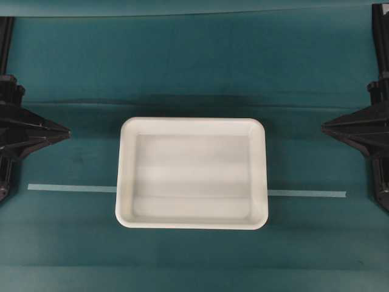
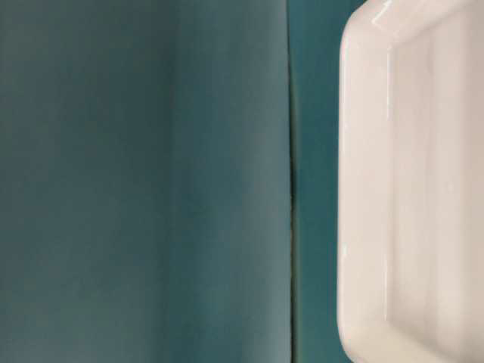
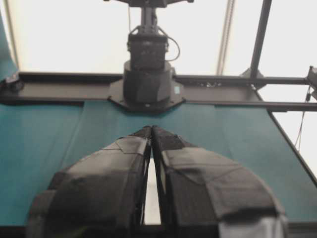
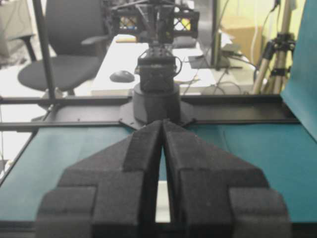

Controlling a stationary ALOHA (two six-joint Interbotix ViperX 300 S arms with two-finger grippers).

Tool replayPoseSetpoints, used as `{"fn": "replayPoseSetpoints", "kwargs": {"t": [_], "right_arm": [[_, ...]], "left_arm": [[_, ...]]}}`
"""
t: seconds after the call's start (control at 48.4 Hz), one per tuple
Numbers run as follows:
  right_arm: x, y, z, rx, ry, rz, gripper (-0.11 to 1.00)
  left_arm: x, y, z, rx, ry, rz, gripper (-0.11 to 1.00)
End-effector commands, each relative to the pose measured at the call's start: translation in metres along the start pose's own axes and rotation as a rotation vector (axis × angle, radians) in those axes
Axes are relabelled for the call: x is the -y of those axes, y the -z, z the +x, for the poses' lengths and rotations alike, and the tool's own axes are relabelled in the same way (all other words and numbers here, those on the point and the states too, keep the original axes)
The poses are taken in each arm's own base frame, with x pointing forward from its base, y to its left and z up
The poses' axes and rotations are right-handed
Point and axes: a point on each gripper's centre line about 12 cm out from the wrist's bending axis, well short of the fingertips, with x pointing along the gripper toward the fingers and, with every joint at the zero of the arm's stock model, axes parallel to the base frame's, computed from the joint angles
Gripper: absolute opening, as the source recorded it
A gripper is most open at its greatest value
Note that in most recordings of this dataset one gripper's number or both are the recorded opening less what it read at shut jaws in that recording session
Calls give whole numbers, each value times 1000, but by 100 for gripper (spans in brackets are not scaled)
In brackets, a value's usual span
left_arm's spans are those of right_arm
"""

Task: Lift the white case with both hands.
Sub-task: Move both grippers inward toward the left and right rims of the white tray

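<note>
White case (image 1: pixel 192 173) sits centred on the counter (image 1: pixel 73 67), likely light, stiff and slick, so pinch the rolled rim at each short side (both end effectors, left (image 1: pixel 65 130) and right (image 1: pixel 324 128), fingers pressed together, empty, well apart from it).

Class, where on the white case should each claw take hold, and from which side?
Grip the white case by the rolled rim of its two short ends, each claw coming in from its own side. It lies flat and far too wide for one claw; only the rim is thin enough.
</note>
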Motion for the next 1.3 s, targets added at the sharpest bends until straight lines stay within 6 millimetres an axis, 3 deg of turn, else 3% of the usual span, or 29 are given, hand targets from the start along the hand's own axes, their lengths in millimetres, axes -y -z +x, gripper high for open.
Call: {"fn": "replayPoseSetpoints", "kwargs": {"t": [0.0,0.062,0.145,0.206,0.454,0.681,0.847,1.074,1.28], "right_arm": [[0,-3,2,14,2,17,9],[2,-7,1,23,17,82,12],[6,-9,1,26,43,209,2],[7,-9,1,17,57,310,0],[7,8,5,-141,104,679,0],[8,31,9,-275,185,951,0],[10,57,11,-391,282,1087,0],[13,89,15,-478,404,1229,0],[14,103,14,-496,453,1278,1]], "left_arm": [[-1,-7,7,-9,-3,-38,14],[-2,-10,10,-26,-9,-91,10],[-3,-11,10,-51,-18,-185,0],[-3,-10,10,-72,-22,-254,-2],[-3,-4,10,-127,-54,-614,-2],[-4,17,12,-235,-137,-908,-2],[-4,30,15,-280,-179,-1012,-2],[-7,64,19,-374,-280,-1130,-3],[-3,76,25,-418,-291,-1132,-1]]}}
